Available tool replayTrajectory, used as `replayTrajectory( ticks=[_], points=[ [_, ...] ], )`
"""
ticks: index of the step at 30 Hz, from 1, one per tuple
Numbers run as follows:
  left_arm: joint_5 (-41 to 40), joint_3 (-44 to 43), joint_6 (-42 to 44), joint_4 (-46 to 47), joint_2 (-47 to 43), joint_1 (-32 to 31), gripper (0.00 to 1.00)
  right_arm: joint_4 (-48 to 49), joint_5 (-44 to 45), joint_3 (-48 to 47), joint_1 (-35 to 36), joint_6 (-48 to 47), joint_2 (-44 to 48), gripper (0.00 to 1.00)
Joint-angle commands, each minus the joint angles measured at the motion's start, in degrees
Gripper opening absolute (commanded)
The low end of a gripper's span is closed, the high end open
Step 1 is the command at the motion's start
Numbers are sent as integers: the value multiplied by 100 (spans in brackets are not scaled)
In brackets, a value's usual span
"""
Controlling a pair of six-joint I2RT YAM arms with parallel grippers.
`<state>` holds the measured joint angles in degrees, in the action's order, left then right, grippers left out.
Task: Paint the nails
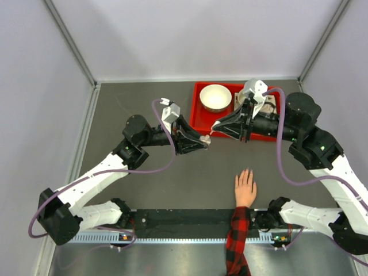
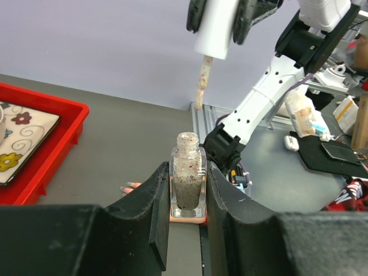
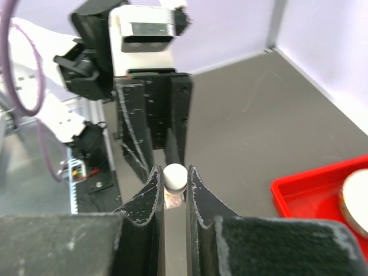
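Clamping the uncapped polish bottle (image 2: 188,185) upright, the left fingers (image 2: 156,214) hold it just under the brush (image 2: 201,83), its white cap (image 2: 215,30) pinched by the right fingers (image 3: 148,198).

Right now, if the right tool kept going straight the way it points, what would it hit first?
Probably the left tool, gripping the open bottle just ahead. The brush in the right tool hangs above its neck, so that may touch first; depth is unclear.

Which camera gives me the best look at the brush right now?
Left wrist: the brush hangs in full above the open bottle. Right wrist shows only its white cap. Top external shows it as a speck.
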<state>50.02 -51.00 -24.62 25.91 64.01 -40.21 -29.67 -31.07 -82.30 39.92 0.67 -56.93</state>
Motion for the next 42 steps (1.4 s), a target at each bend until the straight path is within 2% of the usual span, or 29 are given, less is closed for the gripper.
replayTrajectory(
  ticks=[1, 9, 15, 23, 28, 32, 38, 42],
  points=[
    [-368, -120, 334, -42, -152, 22, 0, -319, 829, -278, -63, 126, 260, 0],
    [-1397, -112, 1239, -499, -336, 22, 0, -944, 3463, 459, -90, 969, 717, 0],
    [-2118, -191, 1574, -324, -134, 22, 0, -1761, 4767, 750, -248, 1585, 700, 0],
    [-2672, -199, 2057, 721, 129, 30, 0, -1849, 4505, 1821, -748, 2173, 630, 0],
    [-2980, -261, 2181, 1232, 427, 30, 0, -1630, 4583, 2481, -845, 2499, 771, 0],
    [-3120, -173, 2242, 1522, 525, 30, 0, -1200, 4495, 3358, -951, 2710, 920, 0],
    [-3200, -270, 2357, 1645, 718, 39, 0, -769, 4206, 3870, -1372, 2860, 771, 0],
    [-3165, -375, 2287, 1838, 946, 39, 0, -786, 4276, 3827, -1531, 2711, 701, 0]
  ],
)
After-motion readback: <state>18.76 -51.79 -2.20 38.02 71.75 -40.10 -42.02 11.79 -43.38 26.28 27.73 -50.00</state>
